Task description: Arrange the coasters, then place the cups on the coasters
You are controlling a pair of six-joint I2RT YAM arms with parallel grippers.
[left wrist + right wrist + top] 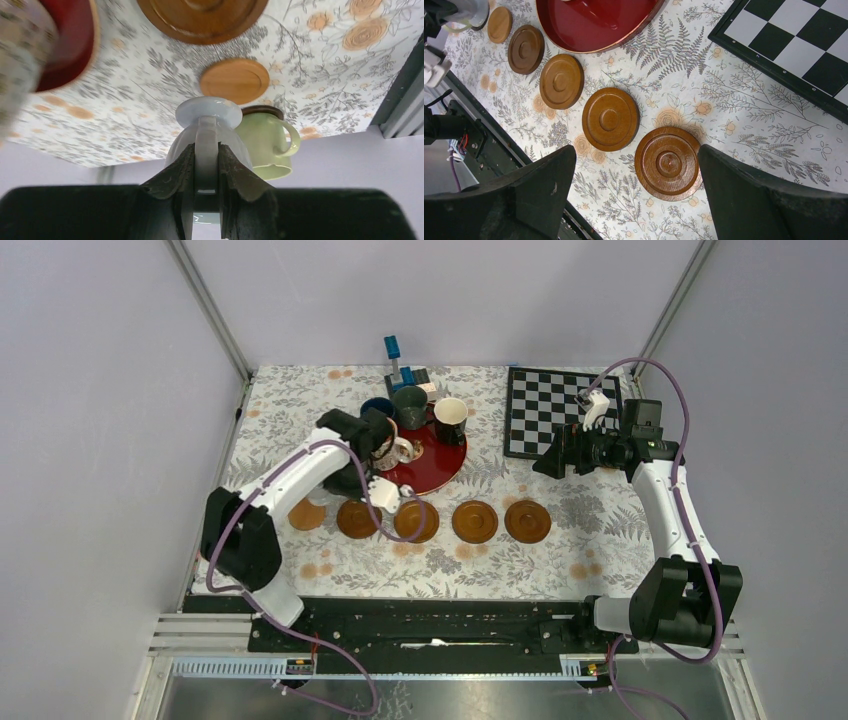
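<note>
In the left wrist view my left gripper (206,150) is shut on the handle of a light blue cup (207,117), held low just short of a bare tan coaster (235,80). Right of it a pale green cup (262,145) stands on a dark coaster (263,110). From above, several bare coasters (416,521) lie in a row. On the red tray (440,465) stand a black cup (450,420), a dark grey-green cup (409,405), a dark blue cup (377,408) and a patterned white cup (395,450). My right gripper (636,165) hangs open behind the rightmost coaster (668,162).
A black-and-white chessboard (560,410) lies at the back right, under my right arm. A blue-handled tool (393,355) stands behind the tray. Metal frame posts and grey walls close in the flowered tablecloth on both sides.
</note>
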